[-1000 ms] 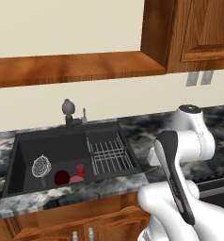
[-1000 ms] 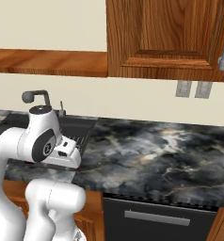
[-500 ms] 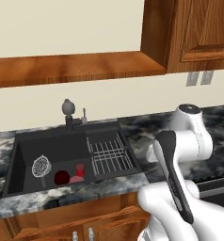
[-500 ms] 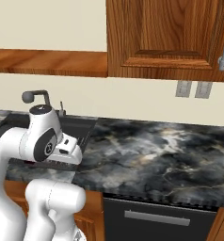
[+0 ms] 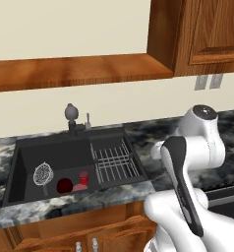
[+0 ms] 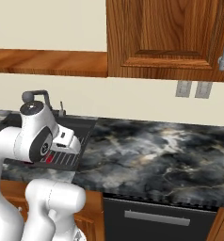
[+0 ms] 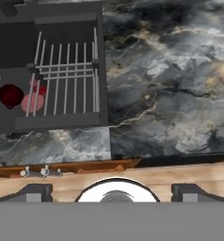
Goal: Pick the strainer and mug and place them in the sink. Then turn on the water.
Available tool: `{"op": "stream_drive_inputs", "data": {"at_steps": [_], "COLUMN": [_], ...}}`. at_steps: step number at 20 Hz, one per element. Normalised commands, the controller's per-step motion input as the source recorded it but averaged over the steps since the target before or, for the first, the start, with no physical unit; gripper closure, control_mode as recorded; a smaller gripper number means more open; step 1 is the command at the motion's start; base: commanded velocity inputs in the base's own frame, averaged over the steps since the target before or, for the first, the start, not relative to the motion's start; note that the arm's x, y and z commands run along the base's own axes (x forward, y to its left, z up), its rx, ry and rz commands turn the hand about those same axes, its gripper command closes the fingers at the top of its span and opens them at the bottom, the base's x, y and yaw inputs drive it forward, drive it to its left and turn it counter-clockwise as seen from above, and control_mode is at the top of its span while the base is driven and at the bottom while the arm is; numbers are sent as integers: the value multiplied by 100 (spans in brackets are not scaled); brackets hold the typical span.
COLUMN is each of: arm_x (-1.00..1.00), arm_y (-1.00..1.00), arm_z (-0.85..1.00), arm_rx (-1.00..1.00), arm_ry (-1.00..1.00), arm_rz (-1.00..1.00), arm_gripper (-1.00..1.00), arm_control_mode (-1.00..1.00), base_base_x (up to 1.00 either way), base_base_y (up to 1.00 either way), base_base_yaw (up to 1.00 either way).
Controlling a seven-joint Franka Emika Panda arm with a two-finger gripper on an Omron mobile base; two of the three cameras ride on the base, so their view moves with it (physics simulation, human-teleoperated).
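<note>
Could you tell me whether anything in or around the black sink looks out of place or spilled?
Nothing stands out. The silvery wire-mesh strainer and the dark maroon mug sit in the black recessed sink, beside a brighter red small item. No water runs from the dark faucet, and nothing looks spilled on the marbled counter.

Base views flank arm, share sink (image 5: 55, 162); hand view overhead.

White arm (image 6: 36, 136) turned slightly (wrist swung), nothing else

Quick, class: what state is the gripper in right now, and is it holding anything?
Gripper: open and empty, above the counter's front edge.
</note>
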Motion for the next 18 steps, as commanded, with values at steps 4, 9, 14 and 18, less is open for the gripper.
{"op": "stream_drive_inputs", "data": {"at_steps": [4, 9, 14, 18], "arm_x": [0, 0, 0, 0], "arm_y": [3, 0, 5, 6], "arm_z": [0, 0, -3, -12], "arm_rx": [1, 2, 1, 0], "arm_ry": [-37, -37, -35, -32], "arm_rz": [0, 0, 0, 0], "arm_gripper": [-100, -100, -100, -100], "arm_control_mode": [-100, -100, -100, -100], "base_base_x": [0, 0, 0, 0], "base_base_y": [0, 0, 0, 0], "base_base_yaw": [0, 0, 0, 0]}}
